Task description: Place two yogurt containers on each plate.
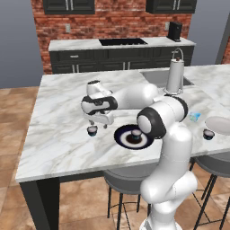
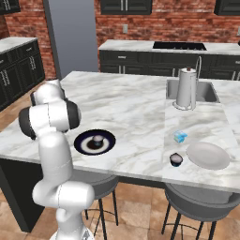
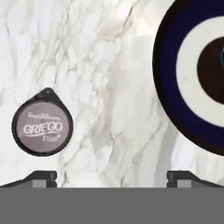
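- Hand (image 1: 100,120): fingers spread apart, empty, hovering over the white marble table (image 1: 63,130).
- Dark round yogurt cup with pale foil lid (image 3: 42,127): stands on the table just beside the dark navy plate with white ring and brown centre (image 1: 120,136); probably light and stiff, best pinched across its rim.
- Second dark cup (image 2: 97,140): on that plate.
- Third dark cup (image 2: 176,159) and light blue boxy cup (image 2: 180,137): near the whitish grey plate (image 2: 208,155).
- Marble looks smooth, likely slippery; brick-walled kitchen behind.

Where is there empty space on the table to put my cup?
The white marble island counter is bare between the dark navy plate and the tall steel cylinder. It is crowded by the whitish grey plate, light blue cup and dark round cup.
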You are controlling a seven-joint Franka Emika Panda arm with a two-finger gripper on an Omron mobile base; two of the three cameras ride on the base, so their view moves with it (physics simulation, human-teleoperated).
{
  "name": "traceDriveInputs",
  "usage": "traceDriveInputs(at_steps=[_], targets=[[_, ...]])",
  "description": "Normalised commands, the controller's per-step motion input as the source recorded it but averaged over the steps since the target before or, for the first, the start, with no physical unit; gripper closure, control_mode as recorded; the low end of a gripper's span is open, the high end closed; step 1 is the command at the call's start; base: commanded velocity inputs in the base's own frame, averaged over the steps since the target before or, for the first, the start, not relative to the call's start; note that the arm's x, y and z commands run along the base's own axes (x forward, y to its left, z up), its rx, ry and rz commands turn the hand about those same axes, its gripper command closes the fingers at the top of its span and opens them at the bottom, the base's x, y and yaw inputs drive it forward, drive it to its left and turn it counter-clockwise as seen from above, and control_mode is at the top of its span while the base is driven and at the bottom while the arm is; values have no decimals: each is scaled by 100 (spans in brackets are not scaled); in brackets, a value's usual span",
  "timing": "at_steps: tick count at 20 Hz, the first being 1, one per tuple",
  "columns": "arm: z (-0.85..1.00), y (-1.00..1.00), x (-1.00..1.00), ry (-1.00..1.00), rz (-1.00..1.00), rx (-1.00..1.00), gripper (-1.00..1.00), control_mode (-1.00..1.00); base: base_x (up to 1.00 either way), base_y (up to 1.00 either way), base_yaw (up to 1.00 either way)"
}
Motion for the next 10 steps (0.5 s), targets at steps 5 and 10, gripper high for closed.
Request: traceDriveInputs(at_steps=[5, 10], targets=[[-13, 18, 24, 0, 8, 0, -100, -100, 0, 0, 0], [-17, 5, 25, 0, 4, 0, -100, -100, 0, 0, 0]])
